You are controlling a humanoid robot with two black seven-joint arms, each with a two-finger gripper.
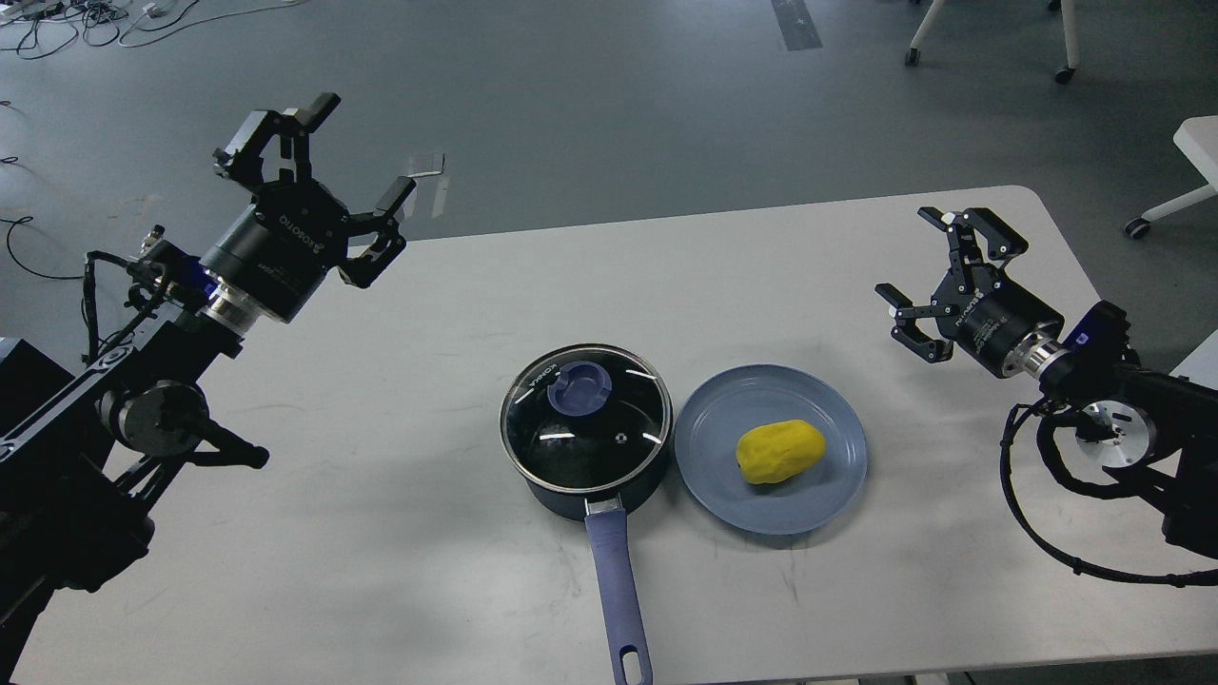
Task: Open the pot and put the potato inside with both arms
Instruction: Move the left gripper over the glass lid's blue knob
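A dark pot (586, 433) with a blue handle pointing toward me stands at the table's middle, closed by a glass lid with a blue knob (578, 386). A yellow potato (779, 451) lies on a blue plate (714, 419) just right of the pot. My left gripper (328, 162) is open and empty, raised high above the table's far left corner, well away from the pot. My right gripper (937, 266) is open and empty above the table's right side, to the right of and behind the plate.
The white table (400, 533) carries only the pot and the plate. Cables (57, 276) lie on the grey floor at the left. Chair legs on castors (1064, 71) stand at the far right, and a white seat edge (1201, 143) shows at the right border.
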